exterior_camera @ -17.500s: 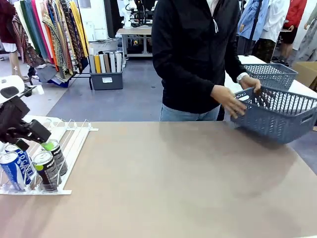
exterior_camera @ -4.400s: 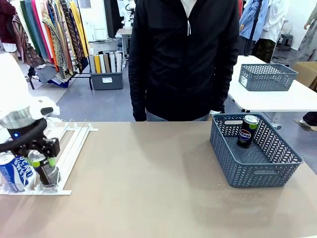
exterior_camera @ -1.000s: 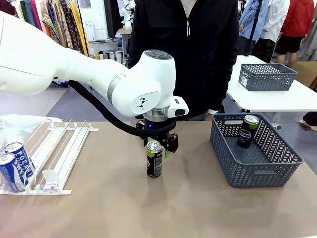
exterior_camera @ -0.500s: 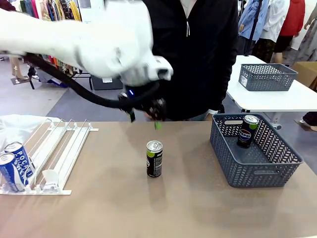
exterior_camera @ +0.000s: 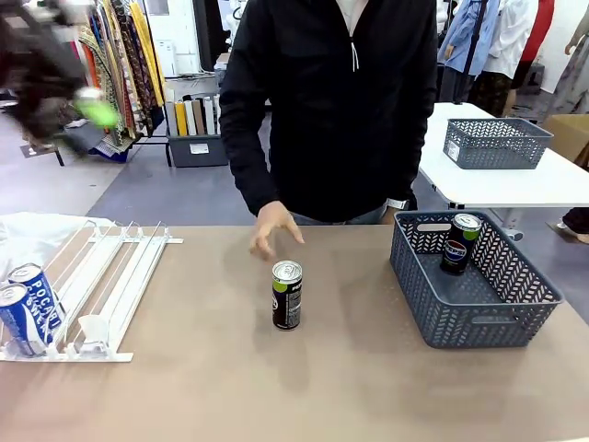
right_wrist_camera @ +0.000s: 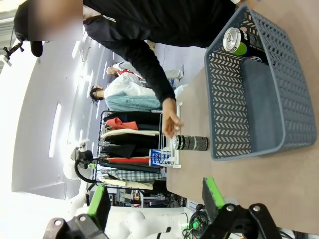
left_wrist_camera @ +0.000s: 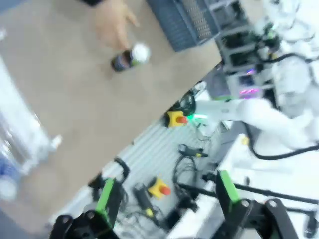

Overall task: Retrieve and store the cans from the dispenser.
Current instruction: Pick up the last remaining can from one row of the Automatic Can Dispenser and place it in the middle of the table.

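Dark can (exterior_camera: 287,295) stands left of the basket (exterior_camera: 479,322): thin-walled, slick, likely light. I'd pinch its mid-body. My left gripper (left_wrist_camera: 167,199) and right gripper (right_wrist_camera: 154,199) both gape empty.

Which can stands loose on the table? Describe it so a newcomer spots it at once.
On the tan table, look midway between the white dispenser and the grey basket. A dark can with green marks stands upright there, near the person's hand, the one can in neither dispenser nor basket.
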### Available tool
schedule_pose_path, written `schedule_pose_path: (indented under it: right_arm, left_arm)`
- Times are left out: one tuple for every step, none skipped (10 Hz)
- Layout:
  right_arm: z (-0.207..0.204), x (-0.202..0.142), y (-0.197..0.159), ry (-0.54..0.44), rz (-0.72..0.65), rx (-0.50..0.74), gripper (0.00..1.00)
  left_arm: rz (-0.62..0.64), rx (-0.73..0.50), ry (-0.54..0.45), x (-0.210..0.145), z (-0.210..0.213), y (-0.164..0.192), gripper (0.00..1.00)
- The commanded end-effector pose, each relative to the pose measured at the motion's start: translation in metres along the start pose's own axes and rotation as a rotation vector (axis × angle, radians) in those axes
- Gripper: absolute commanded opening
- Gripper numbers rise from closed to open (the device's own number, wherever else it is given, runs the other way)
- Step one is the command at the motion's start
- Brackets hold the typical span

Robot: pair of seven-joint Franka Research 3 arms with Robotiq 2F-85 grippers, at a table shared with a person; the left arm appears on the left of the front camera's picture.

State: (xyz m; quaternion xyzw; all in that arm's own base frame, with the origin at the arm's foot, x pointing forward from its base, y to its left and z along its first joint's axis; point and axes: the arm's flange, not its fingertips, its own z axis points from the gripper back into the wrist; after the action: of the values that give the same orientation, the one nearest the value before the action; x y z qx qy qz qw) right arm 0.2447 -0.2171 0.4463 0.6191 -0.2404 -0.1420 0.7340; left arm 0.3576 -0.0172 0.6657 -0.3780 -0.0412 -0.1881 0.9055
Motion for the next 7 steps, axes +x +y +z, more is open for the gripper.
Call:
schedule_pose_path:
  right_arm:
    - [0.000,0.001,0.000,-0.002,0.027,0.012,1.00]
    - [0.000,0.001,0.000,-0.002,0.027,0.012,1.00]
    - [0.000,0.001,0.000,-0.002,0.027,0.012,1.00]
    - [0.000,0.001,0.000,-0.002,0.027,0.012,1.00]
    - [0.000,0.001,0.000,-0.002,0.027,0.012,1.00]
    - [0.000,0.001,0.000,-0.002,0.027,0.012,1.00]
    - [0.000,0.001,0.000,-0.002,0.027,0.012,1.00]
  left_arm:
    - [0.259,-0.081,-0.091,-0.033,0.051,0.068,1.00]
    - [0.347,-0.156,-0.151,-0.061,0.069,0.105,1.00]
    - [0.403,-0.210,-0.157,-0.088,0.070,0.139,1.00]
    - [0.426,-0.254,-0.187,-0.112,0.066,0.161,1.00]
    - [0.437,-0.287,-0.216,-0.127,0.059,0.177,1.00]
    - [0.436,-0.284,-0.212,-0.134,0.050,0.184,1.00]
    - [0.471,-0.231,-0.175,-0.131,0.077,0.183,1.00]
